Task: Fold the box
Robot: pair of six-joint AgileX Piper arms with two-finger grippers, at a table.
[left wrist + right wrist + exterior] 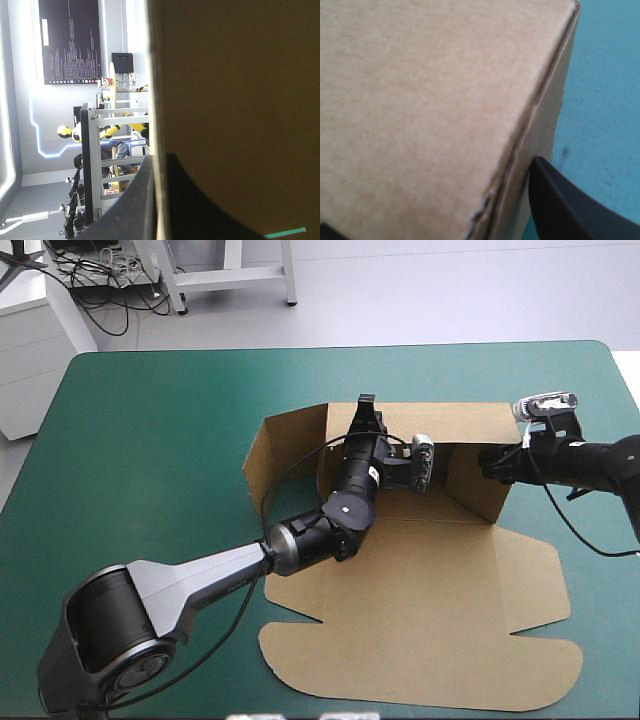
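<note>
The brown box [430, 590] lies mid-table with its lid panel flat toward the front edge. Its back wall [455, 423] and right wall [470, 490] stand raised, and a left flap [285, 450] leans outward. My left gripper [365, 403] reaches over the box floor to the top of the back wall. In the left wrist view the left gripper [159, 167] is shut on the board's edge [225, 100]. My right gripper [488, 463] is at the top edge of the right wall. In the right wrist view the right gripper [430, 197] is open, with the box corner [445, 100] between its fingers [565, 205].
Teal-green cover [150, 440] lies bare to the left of the box and along the far edge. A narrower strip of cover [605, 90] shows to the right of the box, beside my right gripper.
</note>
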